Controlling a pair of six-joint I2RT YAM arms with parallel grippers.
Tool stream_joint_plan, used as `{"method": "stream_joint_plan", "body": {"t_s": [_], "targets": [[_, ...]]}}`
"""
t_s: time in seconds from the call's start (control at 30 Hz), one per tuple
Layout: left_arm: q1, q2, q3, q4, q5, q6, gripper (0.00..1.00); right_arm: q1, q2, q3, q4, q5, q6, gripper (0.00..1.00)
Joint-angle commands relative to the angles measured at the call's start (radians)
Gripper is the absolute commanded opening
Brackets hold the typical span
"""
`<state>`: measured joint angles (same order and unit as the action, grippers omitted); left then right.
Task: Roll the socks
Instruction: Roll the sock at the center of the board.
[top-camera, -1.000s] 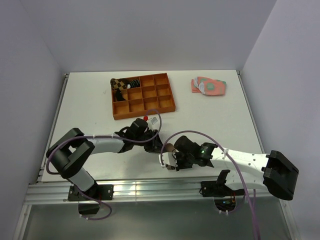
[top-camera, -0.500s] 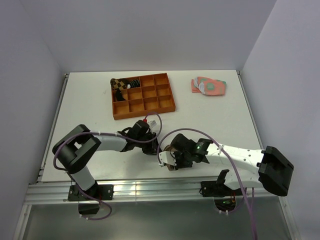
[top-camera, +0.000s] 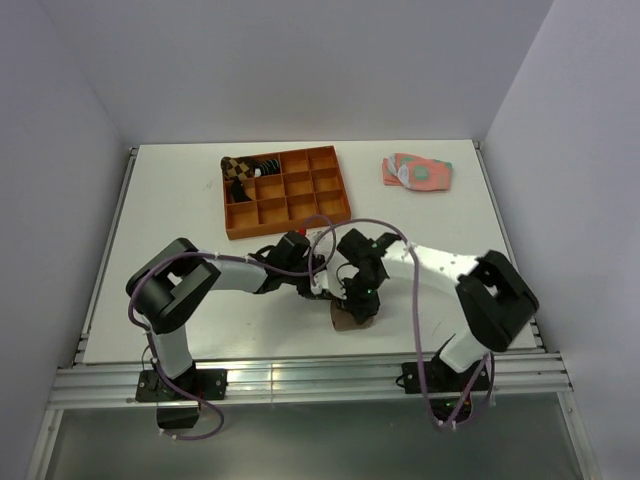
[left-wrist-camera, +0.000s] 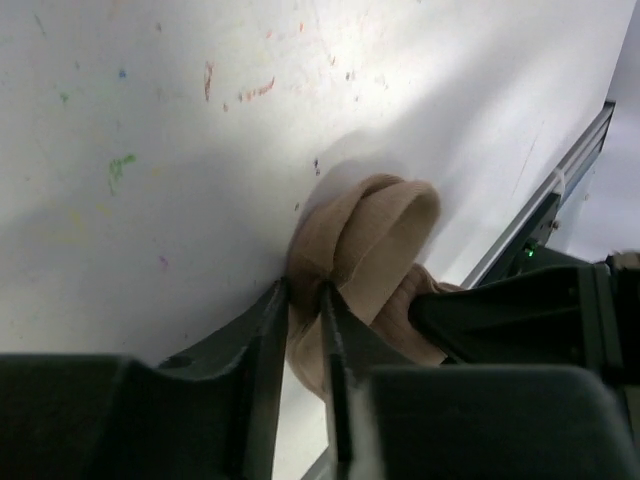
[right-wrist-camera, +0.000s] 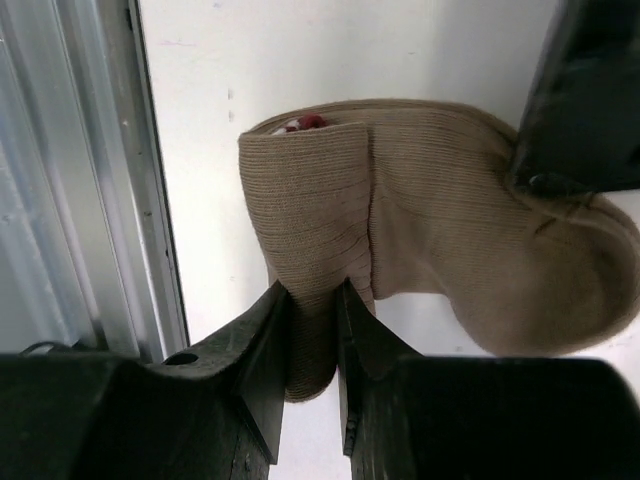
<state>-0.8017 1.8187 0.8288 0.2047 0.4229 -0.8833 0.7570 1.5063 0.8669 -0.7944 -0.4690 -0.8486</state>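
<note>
The left gripper is clamping one bunched end of the tan sock, anchoring it at the near edge of the table. The right gripper is pinching the folded cuff end, probably to wrap the roll.

Overhead cam looks evenly lit to us: soft light from above, the bench bright white with only faint shadows on it. On the left wrist cam we get a glare patch toward the upper right and a dimmer left side, and the fingers are dark and blurry. The right wrist cam is sharper, with the tan sock ribbing crisp.
</note>
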Motion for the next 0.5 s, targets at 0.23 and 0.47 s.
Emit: {"method": "stream_joint_plan", "body": {"t_s": [0.23,0.47], "targets": [[0.029,-0.108,-0.141,0.154,-0.185,-0.014,0.38,-0.148,0.288,0.193,-0.238,-0.197,-0.127,0.17],[0.032,-0.251,-0.278,0.229,-0.245,-0.051,0.41,-0.169,0.351,0.242,-0.259,-0.224,-0.104,0.17]]}}
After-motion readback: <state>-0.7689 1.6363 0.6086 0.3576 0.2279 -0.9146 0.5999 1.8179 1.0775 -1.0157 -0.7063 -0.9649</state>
